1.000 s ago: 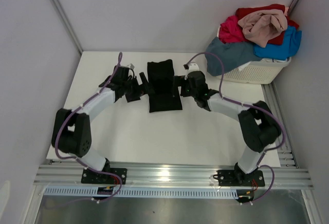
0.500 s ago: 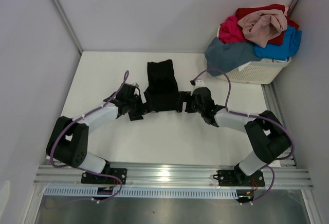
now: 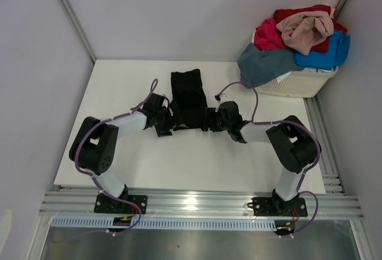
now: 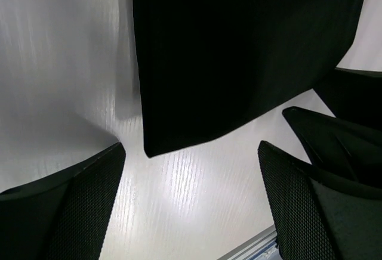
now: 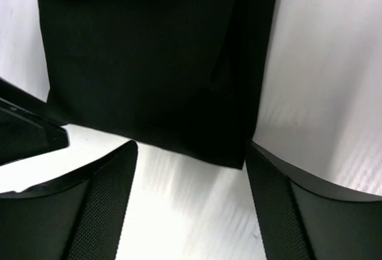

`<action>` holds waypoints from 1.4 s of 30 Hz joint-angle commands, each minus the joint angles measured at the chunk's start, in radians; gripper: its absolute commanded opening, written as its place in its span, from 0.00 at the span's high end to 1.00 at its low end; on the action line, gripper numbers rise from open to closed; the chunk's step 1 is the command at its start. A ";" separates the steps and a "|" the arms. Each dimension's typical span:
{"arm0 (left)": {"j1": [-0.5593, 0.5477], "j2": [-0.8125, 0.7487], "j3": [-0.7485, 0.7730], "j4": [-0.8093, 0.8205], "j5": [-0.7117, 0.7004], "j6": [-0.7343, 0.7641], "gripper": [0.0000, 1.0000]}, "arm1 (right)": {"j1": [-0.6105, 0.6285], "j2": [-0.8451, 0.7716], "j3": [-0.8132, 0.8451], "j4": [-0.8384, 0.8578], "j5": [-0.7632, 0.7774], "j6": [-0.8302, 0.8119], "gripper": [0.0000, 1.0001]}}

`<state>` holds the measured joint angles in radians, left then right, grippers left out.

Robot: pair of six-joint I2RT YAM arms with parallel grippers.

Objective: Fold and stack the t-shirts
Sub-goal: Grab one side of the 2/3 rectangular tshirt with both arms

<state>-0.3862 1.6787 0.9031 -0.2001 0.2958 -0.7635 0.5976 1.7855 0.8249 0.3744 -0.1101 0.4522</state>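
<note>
A black t-shirt [image 3: 188, 96], folded into a long strip, lies flat on the white table [image 3: 119, 87]. My left gripper [image 3: 169, 123] is open at its near left corner, which lies just ahead of the jaws in the left wrist view [image 4: 239, 51]. My right gripper [image 3: 208, 120] is open at the near right corner; in the right wrist view the shirt's near edge [image 5: 155, 63] lies just ahead of the fingers [image 5: 101, 212]. Neither gripper holds cloth. The other shirts, slate grey-blue [image 3: 265, 63], bright blue [image 3: 331, 51], beige-pink [image 3: 307, 30], magenta [image 3: 268, 33] and red [image 3: 304, 14], are heaped on the basket.
The white slotted basket [image 3: 304, 82] stands at the table's far right corner under the heap of shirts. White walls close in the table on the left, back and right. A metal rail [image 3: 197, 200] runs along the near edge.
Both grippers have moved from the shirt's sides toward me, to its near corners. The shirt's near end looks the same as a second ago.
</note>
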 commanded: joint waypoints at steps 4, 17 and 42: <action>-0.005 0.075 0.089 0.005 0.006 -0.005 0.09 | -0.015 0.075 0.071 0.024 -0.051 0.000 0.33; -0.026 0.063 0.051 -0.013 0.098 -0.022 1.00 | -0.018 0.042 0.022 0.031 -0.088 0.011 0.93; -0.376 -0.628 -0.385 -0.298 0.097 -0.119 0.98 | 0.139 -0.899 -0.405 -0.568 0.010 0.060 1.00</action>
<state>-0.7574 1.0664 0.5549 -0.3714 0.3874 -0.8631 0.7605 0.9276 0.4347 -0.0528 -0.2245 0.5323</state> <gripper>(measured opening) 0.016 0.057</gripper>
